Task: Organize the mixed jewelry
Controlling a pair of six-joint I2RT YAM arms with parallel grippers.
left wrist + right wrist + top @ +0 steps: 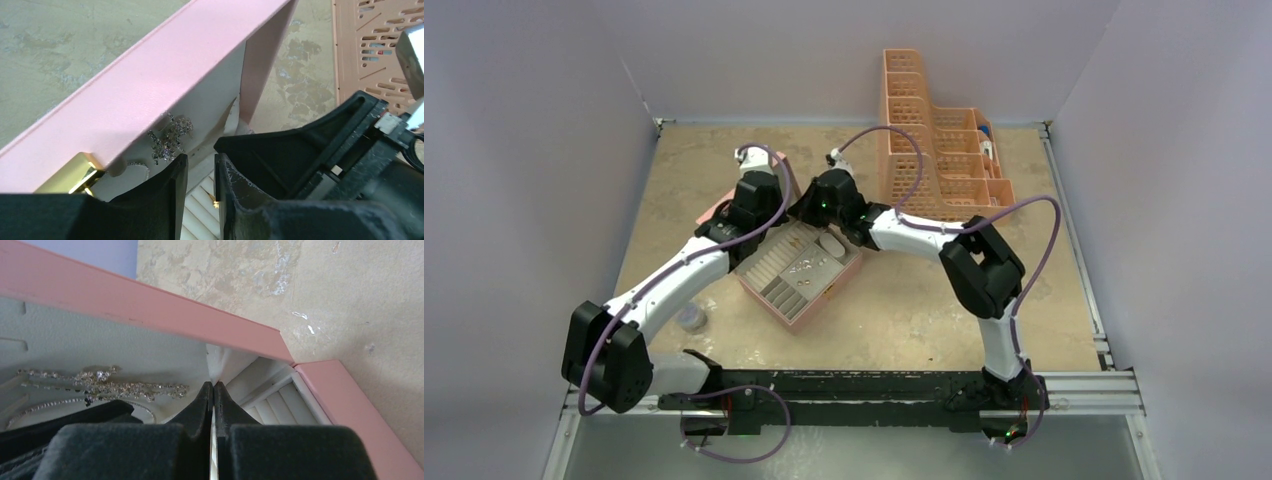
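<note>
The pink jewelry box (822, 302) lies open in the middle of the table, with its lid (165, 75) standing up behind it. A silvery sparkling cluster (170, 137) rests against the lid's pale lining, and it shows as a sparkly chain (107, 386) in the right wrist view. My left gripper (201, 161) hangs over the box's white ring rolls (200, 215) with its jaws a narrow gap apart. A tiny gold piece (216, 202) lies on the rolls below its fingers. My right gripper (214, 386) is shut at the box's far corner with nothing visible between its tips.
An orange lattice organizer (934, 150) stands at the back right, close behind the right wrist. A grey round disc (690, 318) lies left of the box beside the left forearm. A gold clasp (82, 175) sticks out from the lid's edge.
</note>
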